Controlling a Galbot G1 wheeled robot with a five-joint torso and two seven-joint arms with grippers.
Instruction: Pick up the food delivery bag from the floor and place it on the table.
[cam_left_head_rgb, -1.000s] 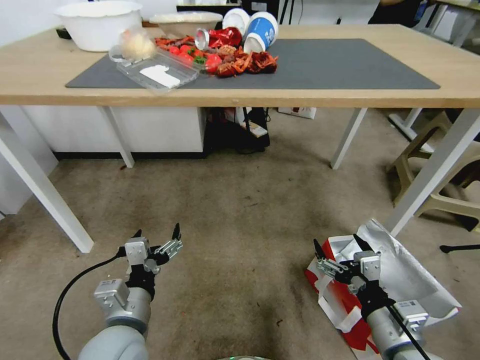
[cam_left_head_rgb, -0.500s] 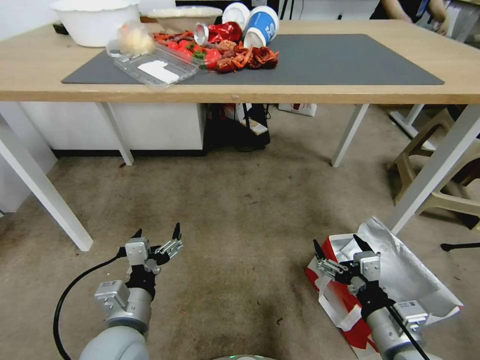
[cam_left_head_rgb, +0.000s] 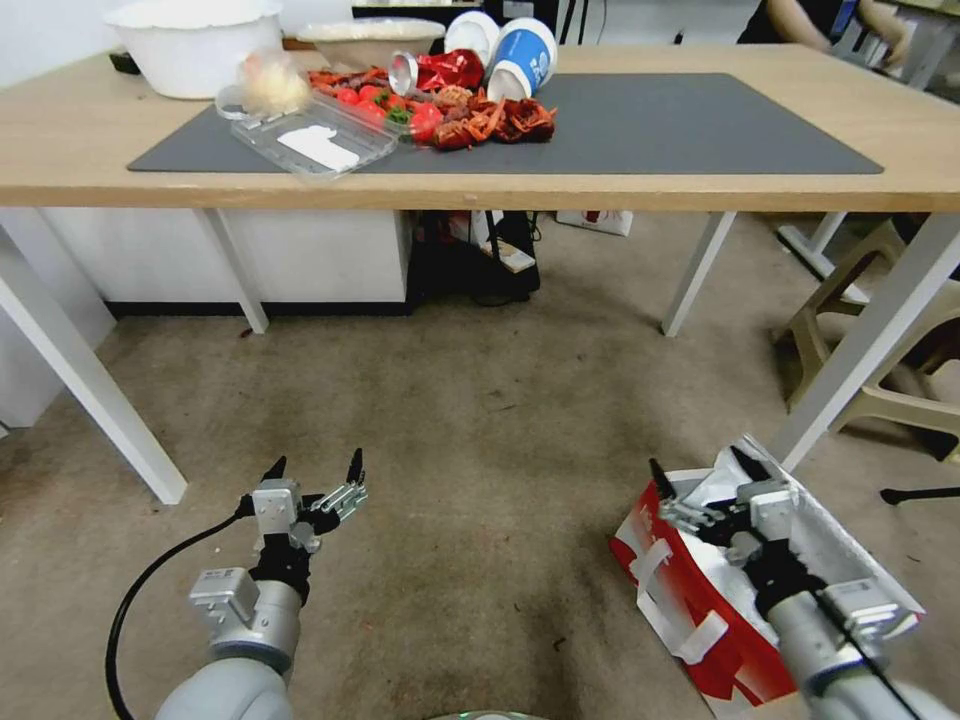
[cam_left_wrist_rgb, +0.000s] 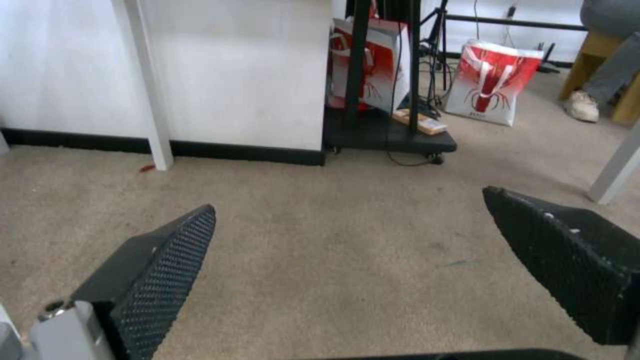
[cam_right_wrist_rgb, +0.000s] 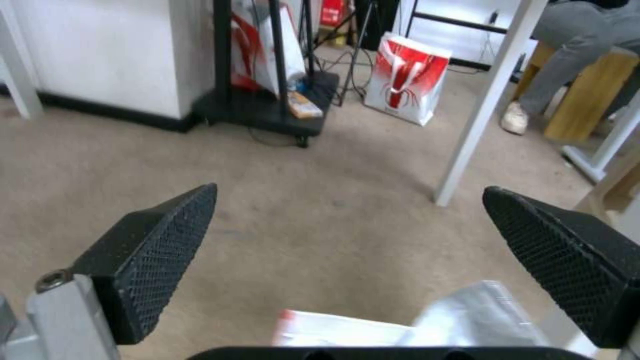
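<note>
Bag (cam_left_head_rgb: 690, 600) down on the carpet (cam_left_head_rgb: 480, 450) at lower right of the head view, open mouth up, long side running from upper left toward lower right. Right hand (cam_left_head_rgb: 705, 480) hanging right over its opening, fingers spread wide. Left hand (cam_left_head_rgb: 315, 472) lower left, also spread, well apart from it. Desk (cam_left_head_rgb: 600, 185) across the top.

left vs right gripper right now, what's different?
The right gripper hovers over the food delivery bag's open mouth; the left gripper hangs over bare floor. The bag's rim shows just under the right gripper; the left gripper has carpet below. Both have their fingers spread open and hold nothing.
</note>
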